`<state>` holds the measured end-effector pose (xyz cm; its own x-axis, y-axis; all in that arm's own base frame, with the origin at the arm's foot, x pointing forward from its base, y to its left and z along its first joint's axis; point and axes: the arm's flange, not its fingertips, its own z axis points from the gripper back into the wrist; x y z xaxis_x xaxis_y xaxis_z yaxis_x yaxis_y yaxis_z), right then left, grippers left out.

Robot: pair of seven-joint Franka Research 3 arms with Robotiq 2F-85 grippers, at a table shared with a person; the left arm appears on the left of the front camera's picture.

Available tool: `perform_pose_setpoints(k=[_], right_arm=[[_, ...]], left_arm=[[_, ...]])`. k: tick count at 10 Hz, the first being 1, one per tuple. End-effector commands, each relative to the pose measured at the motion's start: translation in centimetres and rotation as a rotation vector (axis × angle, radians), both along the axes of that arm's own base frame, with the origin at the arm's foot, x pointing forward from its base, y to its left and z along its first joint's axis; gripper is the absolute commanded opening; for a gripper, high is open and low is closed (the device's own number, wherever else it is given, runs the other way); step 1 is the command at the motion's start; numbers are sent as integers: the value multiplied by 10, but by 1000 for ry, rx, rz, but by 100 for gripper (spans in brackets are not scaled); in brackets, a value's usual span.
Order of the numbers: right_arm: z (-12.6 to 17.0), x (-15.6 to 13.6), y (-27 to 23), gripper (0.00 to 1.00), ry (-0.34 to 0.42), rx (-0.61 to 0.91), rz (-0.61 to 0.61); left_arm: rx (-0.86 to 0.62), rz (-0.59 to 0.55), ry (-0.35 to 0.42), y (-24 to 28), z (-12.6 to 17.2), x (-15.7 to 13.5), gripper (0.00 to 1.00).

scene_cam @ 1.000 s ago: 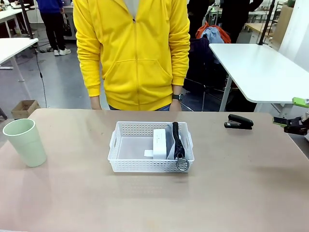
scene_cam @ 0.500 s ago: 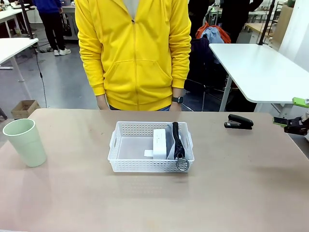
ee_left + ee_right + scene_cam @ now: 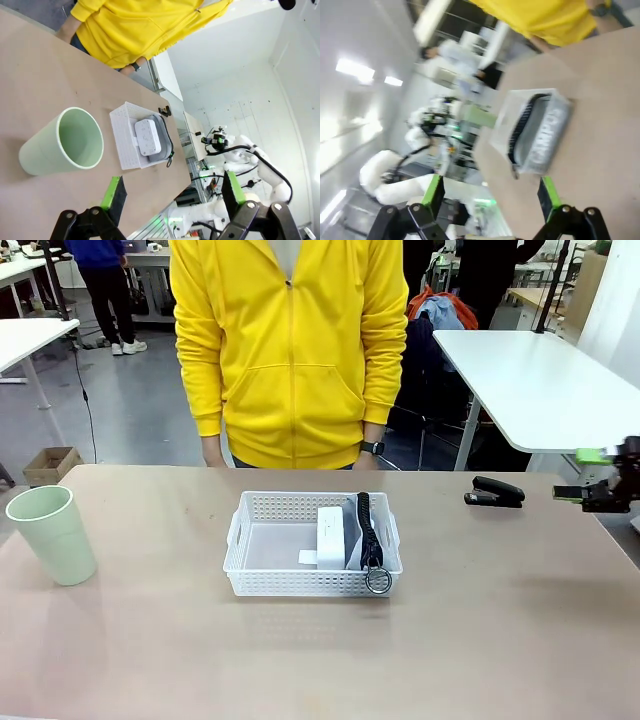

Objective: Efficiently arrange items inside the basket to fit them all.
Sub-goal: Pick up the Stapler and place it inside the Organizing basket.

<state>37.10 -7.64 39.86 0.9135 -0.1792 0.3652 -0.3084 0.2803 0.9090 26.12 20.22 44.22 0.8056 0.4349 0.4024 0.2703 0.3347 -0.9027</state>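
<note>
- My right gripper (image 3: 580,476) has come a little leftward, in from the table's (image 3: 300,660) right edge, since 1 second ago. Its jaws stand wide apart with nothing between them. It hangs to the right of the black stapler (image 3: 495,492), near it but not touching.
- My left gripper (image 3: 172,195) has its jaws spread wide and holds nothing. It points nearly level across the table from the left end, with the pale green cup (image 3: 52,533) upright below it.
- No item has moved. The white lattice basket (image 3: 300,583) sits mid-table.
- In the basket's right half the small white box (image 3: 331,537) stands on edge. The grey pouch (image 3: 352,532) is just right of it, with the black strap (image 3: 365,520) along its top and the metal ring (image 3: 378,581) at the near rim.
- The basket's left half is bare.
- The person (image 3: 290,350) at the far side has drifted slightly right, hands down off the table.
- Count: 2 of 4 items are in and 2 are out, the cup far left and the stapler far right.
- I read the right arm's small shift as the start of a reach for the stapler.
- The free left half looks enough for both remaining items, but the cup is bulky, so I would place the stapler tight against the box.
</note>
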Motion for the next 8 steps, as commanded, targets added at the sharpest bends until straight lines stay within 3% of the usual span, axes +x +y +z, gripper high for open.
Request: perform_pose_setpoints(k=[1,4,6,8], right_arm=[[56,33,30,100,171,-408,32],[82,101,74,100,370,-986,-141],[81,144,97,100,502,-1290,-202],[71,172,92,100,560,-1359,-154]], left_arm=[[-11,2,-32,-1,0,0,100],[-11,2,-32,-1,0,0,100],[-11,2,-32,-1,0,0,100],[-11,2,-32,-1,0,0,100]])
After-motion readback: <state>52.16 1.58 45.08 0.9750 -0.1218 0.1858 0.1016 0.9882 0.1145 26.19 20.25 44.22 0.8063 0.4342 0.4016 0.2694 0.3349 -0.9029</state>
